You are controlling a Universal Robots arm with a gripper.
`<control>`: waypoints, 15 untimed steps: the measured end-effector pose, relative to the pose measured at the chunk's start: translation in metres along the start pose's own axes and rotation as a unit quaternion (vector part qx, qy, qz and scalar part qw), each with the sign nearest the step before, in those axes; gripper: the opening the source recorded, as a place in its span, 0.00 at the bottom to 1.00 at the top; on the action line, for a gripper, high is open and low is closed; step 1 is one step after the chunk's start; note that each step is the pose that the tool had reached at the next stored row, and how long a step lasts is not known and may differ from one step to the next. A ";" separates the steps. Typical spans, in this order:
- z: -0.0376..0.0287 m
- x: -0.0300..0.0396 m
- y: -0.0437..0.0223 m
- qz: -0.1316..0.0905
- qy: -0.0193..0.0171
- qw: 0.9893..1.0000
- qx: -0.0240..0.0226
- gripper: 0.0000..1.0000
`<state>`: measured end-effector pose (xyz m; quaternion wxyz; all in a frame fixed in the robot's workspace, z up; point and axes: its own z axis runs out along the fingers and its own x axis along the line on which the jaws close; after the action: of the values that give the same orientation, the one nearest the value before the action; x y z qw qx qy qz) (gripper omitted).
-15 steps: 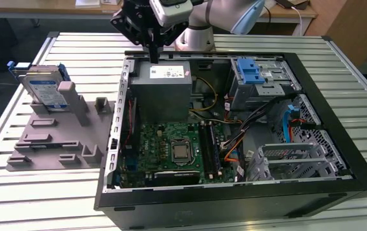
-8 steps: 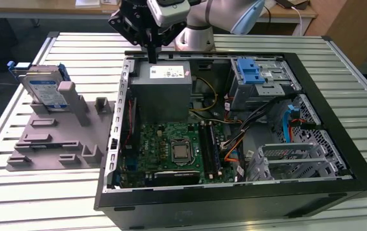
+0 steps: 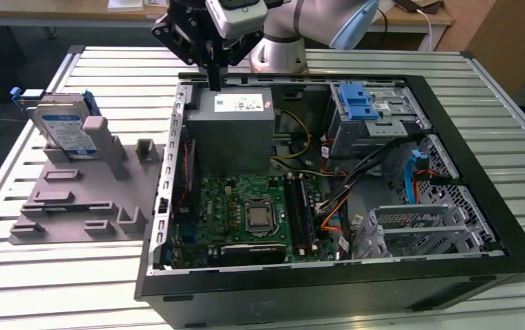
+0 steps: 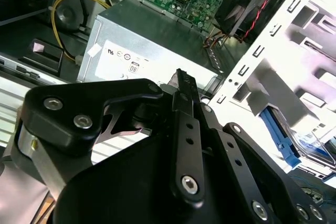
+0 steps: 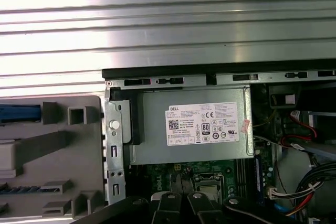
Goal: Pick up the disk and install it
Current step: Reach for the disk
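Silver-metal disk (image 3: 66,129), likely stiff, weighty, shock-shy, stands on edge in grey holder (image 3: 65,206) at case's (image 3: 336,292) nine o'clock, best gripped across flat faces; pincer (image 3: 216,82) pressed together, empty.

Big white sticker (image 5: 202,124) on the power supply (image 5: 189,155): black print in rows, a square code at one end and a line of round and boxed marks along the lower part. Most of the print is too fine to read. A little red-and-white tag (image 5: 244,125) sits right at the sticker's corner. In the exterior view, the disk (image 3: 67,130) wears a white-and-blue label, lettering too small to tell. Fine white lettering dots the green board (image 3: 243,213), and none of it can be read.
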<state>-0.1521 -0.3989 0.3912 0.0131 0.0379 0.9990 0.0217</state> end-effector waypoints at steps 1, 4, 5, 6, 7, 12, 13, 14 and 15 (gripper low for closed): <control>0.0000 0.0006 0.0000 0.000 0.000 1.000 0.000 0.11; 0.0001 0.0023 -0.0002 0.000 0.000 1.000 0.000 0.11; 0.0001 0.0030 -0.0002 0.000 0.000 1.000 0.000 0.11; 0.0001 0.0035 -0.0003 0.000 0.000 1.000 0.000 0.11; 0.0002 0.0042 -0.0003 0.000 0.000 1.000 0.000 0.11; 0.0002 0.0090 -0.0007 0.000 0.000 1.000 0.000 0.11; 0.0003 0.0101 -0.0008 0.000 0.000 1.000 0.000 0.11; 0.0003 0.0110 -0.0009 0.000 0.000 1.000 0.000 0.11; 0.0004 0.0120 -0.0009 0.000 0.000 1.000 0.000 0.11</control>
<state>-0.1642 -0.3990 0.3905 0.0130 0.0379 0.9990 0.0217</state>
